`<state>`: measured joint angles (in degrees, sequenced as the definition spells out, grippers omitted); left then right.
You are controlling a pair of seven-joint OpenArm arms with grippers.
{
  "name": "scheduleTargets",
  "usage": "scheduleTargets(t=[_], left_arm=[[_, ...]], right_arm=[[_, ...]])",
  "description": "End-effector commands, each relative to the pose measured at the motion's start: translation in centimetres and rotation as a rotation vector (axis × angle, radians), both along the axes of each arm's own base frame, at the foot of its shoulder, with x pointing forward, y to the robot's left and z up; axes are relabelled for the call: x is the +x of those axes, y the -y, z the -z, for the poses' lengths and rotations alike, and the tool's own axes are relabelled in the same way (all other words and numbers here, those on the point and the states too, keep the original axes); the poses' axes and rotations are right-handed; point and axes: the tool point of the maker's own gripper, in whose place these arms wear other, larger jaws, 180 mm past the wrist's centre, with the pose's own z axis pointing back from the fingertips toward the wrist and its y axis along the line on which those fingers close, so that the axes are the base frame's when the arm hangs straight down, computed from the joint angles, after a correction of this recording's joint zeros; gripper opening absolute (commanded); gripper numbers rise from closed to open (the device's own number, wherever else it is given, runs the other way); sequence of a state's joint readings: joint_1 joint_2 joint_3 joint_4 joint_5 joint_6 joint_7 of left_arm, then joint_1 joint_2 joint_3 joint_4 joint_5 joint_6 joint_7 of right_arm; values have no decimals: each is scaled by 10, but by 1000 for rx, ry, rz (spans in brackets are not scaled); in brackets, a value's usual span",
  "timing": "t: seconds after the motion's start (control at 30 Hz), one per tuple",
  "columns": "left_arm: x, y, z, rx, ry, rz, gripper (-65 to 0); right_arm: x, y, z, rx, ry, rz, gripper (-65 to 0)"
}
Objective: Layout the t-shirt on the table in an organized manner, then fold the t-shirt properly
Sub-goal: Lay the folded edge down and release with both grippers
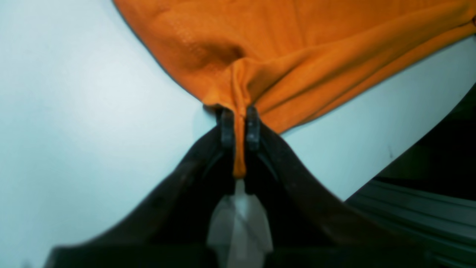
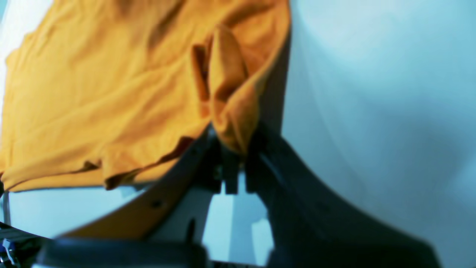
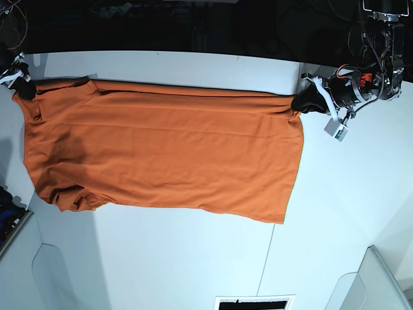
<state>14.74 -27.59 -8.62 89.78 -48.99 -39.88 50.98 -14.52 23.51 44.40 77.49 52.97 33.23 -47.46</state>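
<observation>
White matte table (image 3: 193,258) — orange t-shirt (image 3: 168,155) flat across it

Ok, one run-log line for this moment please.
phase: layout | left gripper: shut on t-shirt corner | right gripper: shut on opposite end | t-shirt: spread on table, stretched between arms | folding: not begun

From my remote seat, bg is mostly dark: a black strip (image 3: 193,26) runs along the top of the base view, too dim to make out walls or floor. Tangled cables (image 3: 13,13) sit at the top-left corner w/ thin red wires. Lower left, a grey box edge (image 3: 13,226) w/ blue bits beside it. Bottom centre, a dark slotted vent (image 3: 253,302). Bottom right, a pale translucent panel (image 3: 381,284). Light is bright, even, coming from overhead; left wrist view shows grey ribbed rail (image 1: 416,216) against blackness
</observation>
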Motion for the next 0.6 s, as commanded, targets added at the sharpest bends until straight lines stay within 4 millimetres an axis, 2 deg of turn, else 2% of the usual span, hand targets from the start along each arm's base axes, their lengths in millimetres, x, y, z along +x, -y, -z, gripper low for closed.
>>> scheduleTargets(t=[0.0, 0.13, 0.17, 0.27, 0.3, 0.4, 0.57], left_arm=[[5, -5, -7, 14, 24, 6, -650], [5, -5, -7, 14, 23, 5, -650], [5, -5, -7, 15, 23, 6, -600], [2, -4, -6, 13, 6, 11, -376], [2, -3, -8, -2, 1, 12, -344], [5, -10, -15, -12, 11, 1, -340], [25, -46, -50, 3, 110, -80, -341]], right_arm=[[7, 10, -16, -30, 48, -3, -650], [7, 10, -16, -31, 48, -2, -650], [7, 10, -15, -35, 43, -3, -598], [6, 11, -14, -43, 35, -4, -411], [6, 12, -15, -44, 36, -1, -376], [5, 21, -22, -59, 54, 24, -357], [7, 55, -52, -119, 116, 89, -357]])
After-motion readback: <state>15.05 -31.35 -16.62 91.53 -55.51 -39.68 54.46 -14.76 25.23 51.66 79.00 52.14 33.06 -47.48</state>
